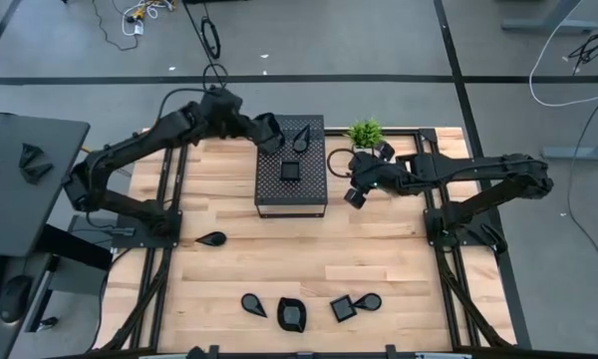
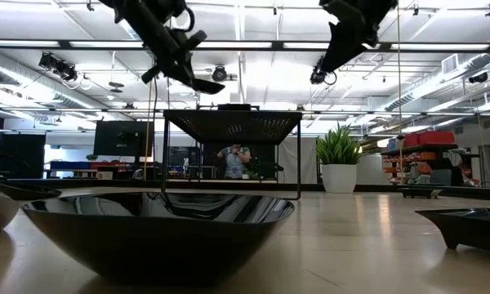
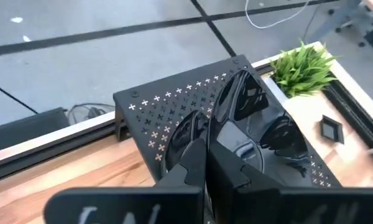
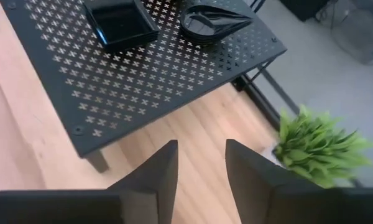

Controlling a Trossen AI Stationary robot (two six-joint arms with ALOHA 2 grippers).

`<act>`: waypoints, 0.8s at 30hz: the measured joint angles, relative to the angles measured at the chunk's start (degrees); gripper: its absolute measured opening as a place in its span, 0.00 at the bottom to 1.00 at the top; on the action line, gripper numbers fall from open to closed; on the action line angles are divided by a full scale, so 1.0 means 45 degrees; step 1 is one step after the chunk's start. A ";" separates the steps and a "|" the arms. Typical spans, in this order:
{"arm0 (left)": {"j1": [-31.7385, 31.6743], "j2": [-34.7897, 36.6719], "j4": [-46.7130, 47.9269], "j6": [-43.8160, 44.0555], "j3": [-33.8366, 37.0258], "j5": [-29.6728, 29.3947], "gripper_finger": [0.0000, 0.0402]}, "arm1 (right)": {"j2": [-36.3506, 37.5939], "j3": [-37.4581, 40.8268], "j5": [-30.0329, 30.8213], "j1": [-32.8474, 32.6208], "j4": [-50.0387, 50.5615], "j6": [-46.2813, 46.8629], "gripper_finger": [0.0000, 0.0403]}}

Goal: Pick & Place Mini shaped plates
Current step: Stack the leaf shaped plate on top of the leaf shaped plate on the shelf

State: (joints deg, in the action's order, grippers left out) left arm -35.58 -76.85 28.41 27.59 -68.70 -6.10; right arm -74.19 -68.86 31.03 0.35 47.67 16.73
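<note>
**Left arm carries a dish over the box; five still on the table**

The left gripper [image 3: 205, 168] has its two fingers pinched tight on the rim of a glossy black plate [image 3: 236, 102], which stands out beyond the fingertips, tilted, its inner face catching reflections. In the high view this gripper [image 1: 271, 135] hangs over the far-left part of the perforated box [image 1: 269, 194]; the low view shows the held plate [image 2: 202, 84] well above the box top, not touching it.

The right gripper [image 4: 201, 165] holds nothing, its fingers apart with a clear gap between them. It hovers beside the box's right edge, near the potted plant [image 1: 364, 131].

By my reading the task is partly done. On the box already sit a square plate [image 1: 290, 171] and a teardrop stack [image 4: 212, 21] near the far edge; whether that is one dish or several nested I cannot tell for sure. Left on the wooden table [image 1: 399, 259] are five: a teardrop dish [image 1: 212, 238] at the left, and along the near edge a leaf dish [image 1: 253, 303], a larger rounded dish [image 1: 292, 314], a square dish [image 1: 343, 308] and a small teardrop [image 1: 369, 300] touching or just beside it.

All the dishes are shallow, black and shiny, with thin raised rims.
</note>
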 joint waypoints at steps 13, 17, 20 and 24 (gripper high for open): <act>-0.0196 -0.1903 -0.0181 0.0726 0.0015 0.0324 0.05 | 0.0000 0.0000 0.0003 0.1272 -0.0889 -0.1621 0.28; -0.0168 -0.1931 -0.0203 0.0821 0.0017 0.0299 0.05 | 0.0000 0.0000 -0.0002 0.1614 -0.1116 -0.2085 0.28; -0.0158 -0.1931 -0.0167 0.1069 0.0017 0.0269 0.09 | 0.0000 0.0000 -0.0058 0.1856 -0.1497 -0.2417 0.28; -0.0162 -0.1931 -0.0162 0.1091 0.0017 0.0204 0.19 | 0.0000 0.0000 -0.0139 0.2036 -0.2103 -0.2591 0.28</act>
State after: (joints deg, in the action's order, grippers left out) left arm -36.32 -85.54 27.68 32.51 -68.62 -5.18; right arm -74.19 -68.86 30.41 9.51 38.21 5.07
